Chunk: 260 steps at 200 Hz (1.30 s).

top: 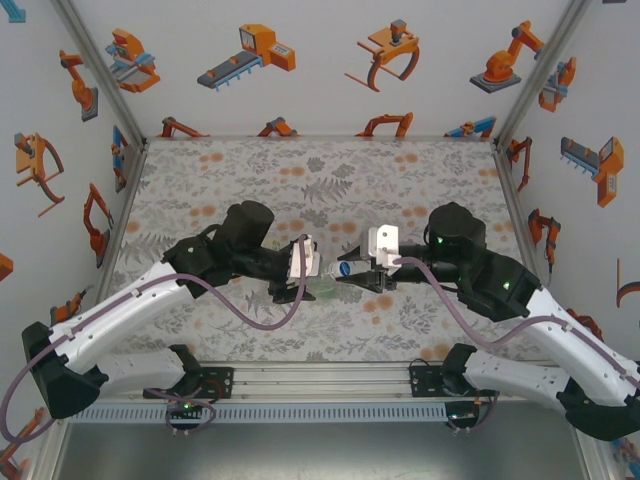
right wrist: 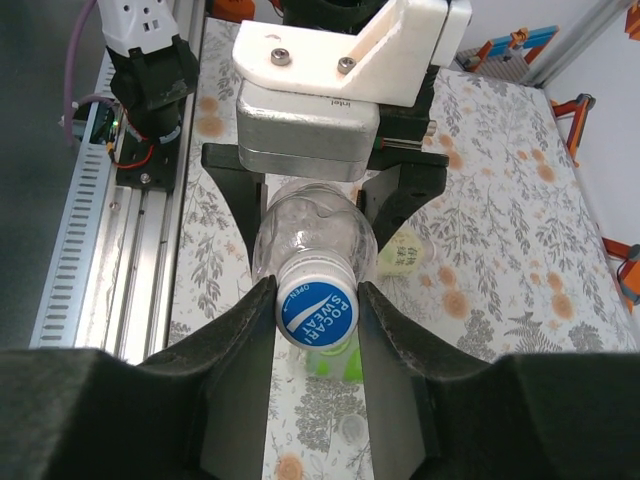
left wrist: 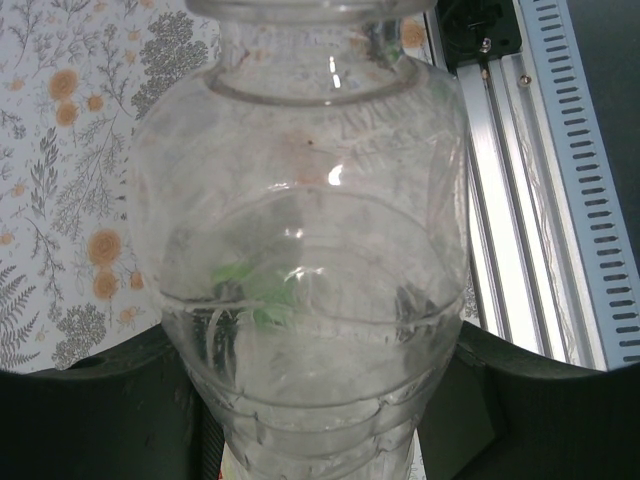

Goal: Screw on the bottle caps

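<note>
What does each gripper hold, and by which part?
The left gripper holds the bottle by its body; right gripper grips the blue cap by its sides.

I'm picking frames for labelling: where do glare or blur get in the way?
Left wrist: the clear bottle is close and soft, with bright glints on its shoulder. Right wrist: the blue cap is sharp, its print readable. Top external: even light, faint shadows.

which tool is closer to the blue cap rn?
Right. The right tool is closed on the blue cap, a finger on each side; the left tool grips the clear bottle by its body, back from the cap.
</note>
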{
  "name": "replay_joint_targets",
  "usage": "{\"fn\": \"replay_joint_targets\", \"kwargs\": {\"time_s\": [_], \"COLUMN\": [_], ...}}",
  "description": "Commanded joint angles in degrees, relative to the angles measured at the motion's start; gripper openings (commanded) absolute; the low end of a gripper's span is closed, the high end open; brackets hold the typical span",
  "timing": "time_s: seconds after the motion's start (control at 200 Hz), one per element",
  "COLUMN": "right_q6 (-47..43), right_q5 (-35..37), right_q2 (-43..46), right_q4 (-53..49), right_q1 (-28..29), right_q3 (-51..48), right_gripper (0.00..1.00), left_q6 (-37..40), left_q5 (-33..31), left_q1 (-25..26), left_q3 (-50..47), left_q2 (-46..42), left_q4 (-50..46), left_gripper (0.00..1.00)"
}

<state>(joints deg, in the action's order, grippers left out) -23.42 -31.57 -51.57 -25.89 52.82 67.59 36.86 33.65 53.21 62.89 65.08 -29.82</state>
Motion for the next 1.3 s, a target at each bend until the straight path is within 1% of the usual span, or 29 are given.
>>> {"fn": "replay_joint_targets", "kwargs": {"time_s": [0.0,0.11,0.19,0.24,0.255,0.34,0.411,0.456,0.506,0.566,0.661,0.721,0.851,0.916,0.946,1.071,1.137,1.187,1.212,1.242,1.297], "right_q6": [-0.60,1.94,9.06,14.81,15.75,28.77,41.74,51.22,61.73,72.12,85.95,91.17,93.00,92.67,92.08,85.49,79.20,73.90,71.53,68.61,61.83], "right_q5": [0.23,2.42,5.86,7.47,7.83,11.86,18.20,23.29,28.94,33.76,39.16,41.62,40.76,39.54,39.12,39.70,39.78,38.98,38.76,38.69,37.53], "right_q2": [0.42,0.24,0.34,0.47,0.43,0.53,0.44,0.39,0.13,-0.55,-2.66,-3.97,-6.77,-7.77,-7.99,-7.27,-6.51,-5.80,-5.38,-4.87,-4.05], "right_q4": [1.41,2.46,6.60,9.70,10.72,17.31,21.60,22.38,20.92,15.94,2.67,-4.12,-7.08,-6.48,-5.88,-0.89,2.08,4.51,5.23,5.57,6.16], "right_q1": [0.16,0.18,0.18,0.18,0.18,0.16,0.18,0.16,0.14,0.16,0.18,0.18,0.18,0.18,0.18,0.18,0.18,0.15,0.18,0.14,0.18], "right_q3": [-0.47,-1.11,-3.07,-4.49,-4.91,-7.81,-9.94,-10.94,-11.47,-10.60,-6.76,-4.16,-0.99,-0.01,0.21,-0.13,0.16,0.24,0.48,0.82,1.53], "right_gripper": [0.29,0.20,0.06,0.00,0.00,0.00,0.00,0.00,0.00,0.00,0.00,0.00,0.00,0.00,0.02,0.18,0.30,0.44,0.49,0.52,0.54], "left_q6": [0.76,0.64,-1.03,-1.39,-1.51,-2.02,-2.05,-2.06,-2.06,-2.16,-2.36,-2.32,-2.19,-2.15,-2.13,-1.68,-1.39,-1.42,-1.36,-1.29,-1.34], "left_q5": [1.80,0.28,-4.69,-7.72,-8.62,-12.17,-13.89,-14.79,-15.48,-15.91,-16.01,-15.96,-15.87,-15.79,-15.72,-14.80,-14.49,-14.40,-14.40,-14.32,-14.09], "left_q1": [0.14,0.13,0.14,0.13,0.14,0.05,0.05,0.05,0.05,0.05,0.05,0.05,0.06,0.05,0.05,0.05,0.05,0.05,0.03,0.04,0.05], "left_q3": [1.27,0.96,-0.29,-1.29,-1.60,-2.35,-2.25,-2.25,-2.11,-2.12,-2.24,-2.17,-1.89,-1.90,-1.91,-1.85,-1.70,-1.60,-1.55,-1.58,-1.55], "left_q2": [-1.28,-1.39,-1.62,-1.86,-1.88,-1.65,-1.11,-0.67,-0.29,0.06,0.46,0.77,1.01,0.93,0.88,1.10,1.02,0.93,0.86,0.73,0.45], "left_q4": [-0.50,0.47,3.63,5.46,5.88,7.95,8.47,8.81,9.13,9.57,10.38,10.60,10.09,10.12,9.97,9.48,9.02,8.75,8.63,8.55,8.47], "left_gripper": [0.00,0.00,0.00,0.00,0.00,0.00,0.00,0.00,0.00,0.00,0.00,0.00,0.00,0.00,0.00,0.00,0.00,0.00,0.00,0.00,0.00]}}
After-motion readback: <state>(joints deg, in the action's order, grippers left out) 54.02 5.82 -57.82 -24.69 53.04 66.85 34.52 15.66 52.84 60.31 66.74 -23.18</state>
